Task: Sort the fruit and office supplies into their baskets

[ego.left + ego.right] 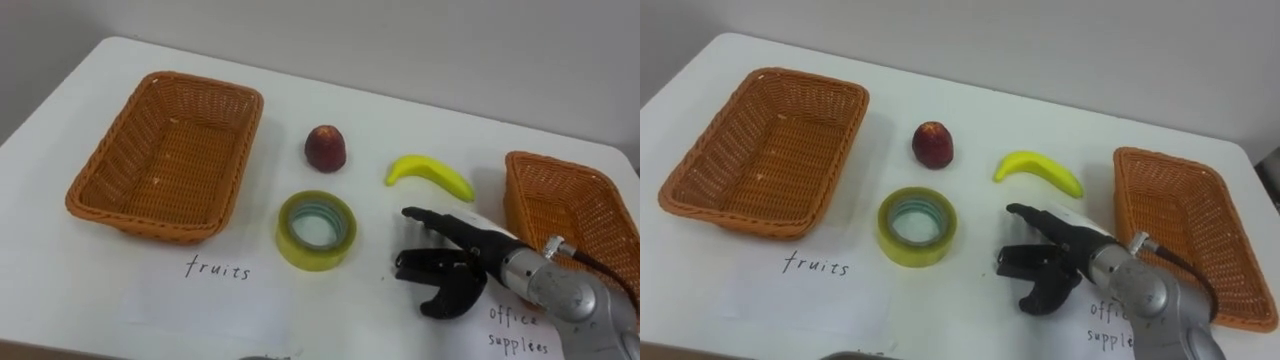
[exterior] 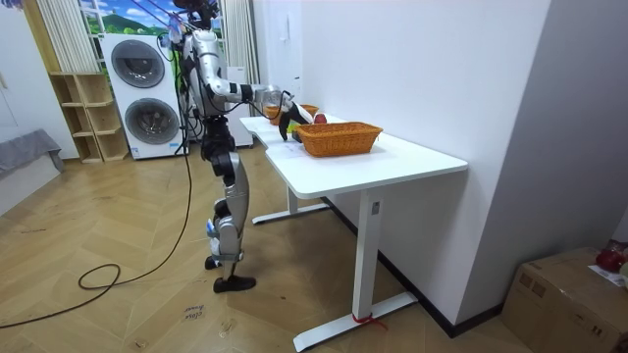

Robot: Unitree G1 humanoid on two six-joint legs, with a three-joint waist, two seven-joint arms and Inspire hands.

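Observation:
A dark red apple (image 1: 326,149) and a yellow banana (image 1: 430,172) lie on the white table between two wicker baskets. A roll of yellow tape (image 1: 298,254) lies flat in front of the apple. The left basket (image 1: 100,200) has "fruits" written before it and holds nothing. The right basket (image 1: 520,205), by the "office supplies" note, shows a bare floor too. My right hand (image 1: 470,258) hovers open just in front of the banana and right of the tape, fingers loosely spread, nothing held. A grey sliver of my left hand (image 1: 265,356) pokes in at the bottom edge.
In the room view I stand at the long side of the table (image 2: 392,162), right arm stretched over it. A white wall runs behind the table; washing machines (image 2: 142,93) stand behind me. Bare tabletop lies between the tape and the near edge.

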